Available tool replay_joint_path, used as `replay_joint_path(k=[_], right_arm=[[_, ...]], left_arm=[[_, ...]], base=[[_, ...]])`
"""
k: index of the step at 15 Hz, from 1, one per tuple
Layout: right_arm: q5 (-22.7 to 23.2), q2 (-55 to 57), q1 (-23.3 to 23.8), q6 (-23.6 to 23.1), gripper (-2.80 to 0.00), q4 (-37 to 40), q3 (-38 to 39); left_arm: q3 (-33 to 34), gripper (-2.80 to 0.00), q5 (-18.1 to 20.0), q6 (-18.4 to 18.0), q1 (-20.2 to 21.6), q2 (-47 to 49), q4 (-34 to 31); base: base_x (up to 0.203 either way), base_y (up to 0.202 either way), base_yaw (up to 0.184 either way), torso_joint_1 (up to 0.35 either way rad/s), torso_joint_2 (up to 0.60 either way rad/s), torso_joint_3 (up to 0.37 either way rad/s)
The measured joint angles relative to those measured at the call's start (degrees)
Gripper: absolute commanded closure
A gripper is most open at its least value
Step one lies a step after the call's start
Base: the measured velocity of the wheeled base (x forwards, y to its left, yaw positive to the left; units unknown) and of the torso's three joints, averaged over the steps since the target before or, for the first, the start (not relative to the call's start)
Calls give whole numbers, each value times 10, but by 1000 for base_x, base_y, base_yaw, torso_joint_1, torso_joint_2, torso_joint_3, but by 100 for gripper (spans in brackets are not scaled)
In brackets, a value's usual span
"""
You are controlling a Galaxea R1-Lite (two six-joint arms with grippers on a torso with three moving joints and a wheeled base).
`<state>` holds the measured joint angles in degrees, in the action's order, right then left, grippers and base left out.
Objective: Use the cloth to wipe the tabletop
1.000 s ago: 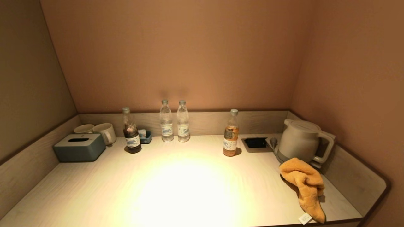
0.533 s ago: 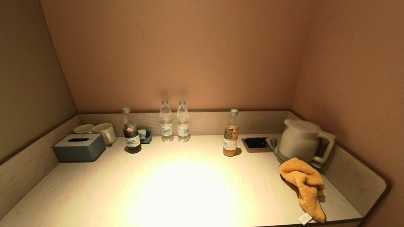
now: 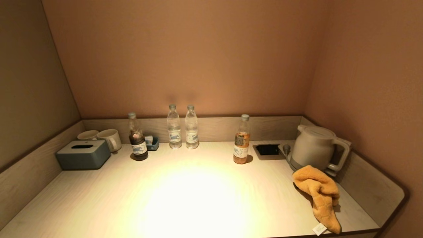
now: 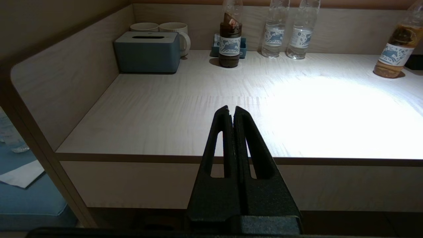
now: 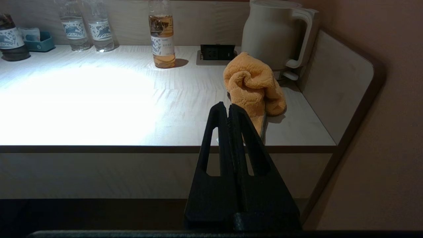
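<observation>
An orange cloth lies crumpled at the right front of the pale wooden tabletop, just in front of the kettle; it also shows in the right wrist view. My right gripper is shut and empty, in front of the table's front edge and short of the cloth. My left gripper is shut and empty, in front of the table's front edge on the left side. Neither arm shows in the head view.
A white kettle stands at the back right beside a socket panel. An amber bottle, two clear bottles, a dark bottle, a small blue tray, two mugs and a blue-grey tissue box line the back. Low walls border three sides.
</observation>
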<state>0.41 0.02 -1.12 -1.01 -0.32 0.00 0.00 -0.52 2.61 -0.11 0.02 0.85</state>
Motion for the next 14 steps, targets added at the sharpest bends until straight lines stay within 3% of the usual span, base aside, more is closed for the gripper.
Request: replay_joint_path(k=[14], right_arm=[[-1, 0, 0, 2, 0, -1, 0]], left_arm=[[0, 0, 0, 0, 0, 0, 0]], base=[[0, 0, 0, 0, 0, 0]])
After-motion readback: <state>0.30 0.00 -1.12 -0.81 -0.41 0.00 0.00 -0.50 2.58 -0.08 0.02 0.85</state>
